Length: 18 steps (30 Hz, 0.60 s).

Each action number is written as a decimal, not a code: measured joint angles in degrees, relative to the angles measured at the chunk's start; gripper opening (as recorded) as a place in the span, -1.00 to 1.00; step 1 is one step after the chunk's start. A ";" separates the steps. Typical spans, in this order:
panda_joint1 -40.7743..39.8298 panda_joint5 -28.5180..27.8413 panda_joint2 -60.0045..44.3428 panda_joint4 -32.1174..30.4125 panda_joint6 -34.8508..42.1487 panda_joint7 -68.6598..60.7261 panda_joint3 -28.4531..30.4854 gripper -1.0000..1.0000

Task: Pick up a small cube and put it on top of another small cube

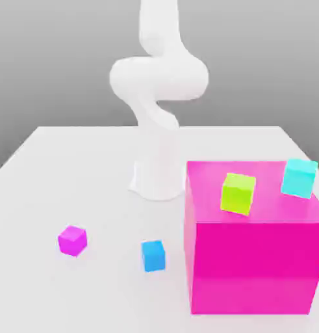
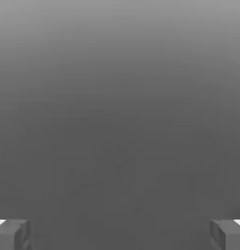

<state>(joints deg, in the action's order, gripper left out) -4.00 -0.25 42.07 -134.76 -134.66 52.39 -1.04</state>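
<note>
We see a pale, plain tabletop (image 1: pixel 103 293) with the robot's white base (image 1: pixel 159 172) standing on it. On the exterior view's right rests a huge magenta block (image 1: pixel 253 266). Just beside it we find a small blue cube (image 1: pixel 153 256), and toward the exterior view's left, a small magenta-pink cube (image 1: pixel 73 240).

1. Exterior view: bright overall; pale table (image 1: pixel 97 162) near white, little surface texture visible.
2. White arm (image 1: pixel 158 78) close to overexposed at 12 o'clock; shading faint, contours soft.
3. Background: grey gradient, lighter at 12 o'clock, darker toward table level.
4. Large magenta block (image 1: pixel 253 266): front face at 5 o'clock slightly darker than its top. Light source position: cannot tell.
5. Hand view: dim grey, lightest at 12 o'clock; small white patches at 8 and 4 o'clock.
</note>
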 joint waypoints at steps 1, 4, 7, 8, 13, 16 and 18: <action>-1.87 0.06 -1.62 -1.28 -1.24 2.68 -0.55 0.00; -6.67 -0.32 -6.23 -4.91 -4.75 10.74 -1.65 0.00; -11.23 -0.74 -10.75 -8.46 -8.18 18.65 -2.53 0.00; -12.71 -0.89 -12.26 -9.64 -9.32 21.28 -2.78 0.00; -19.98 -1.56 -19.78 -15.53 -14.98 34.39 -3.74 0.00; -24.26 -1.83 -24.28 -19.08 -18.42 42.13 -4.18 0.00; -26.66 -2.12 -27.28 -21.43 -20.70 47.39 -3.97 0.00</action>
<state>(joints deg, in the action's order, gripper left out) -30.66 -2.37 14.79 -156.19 -155.35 99.78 -5.01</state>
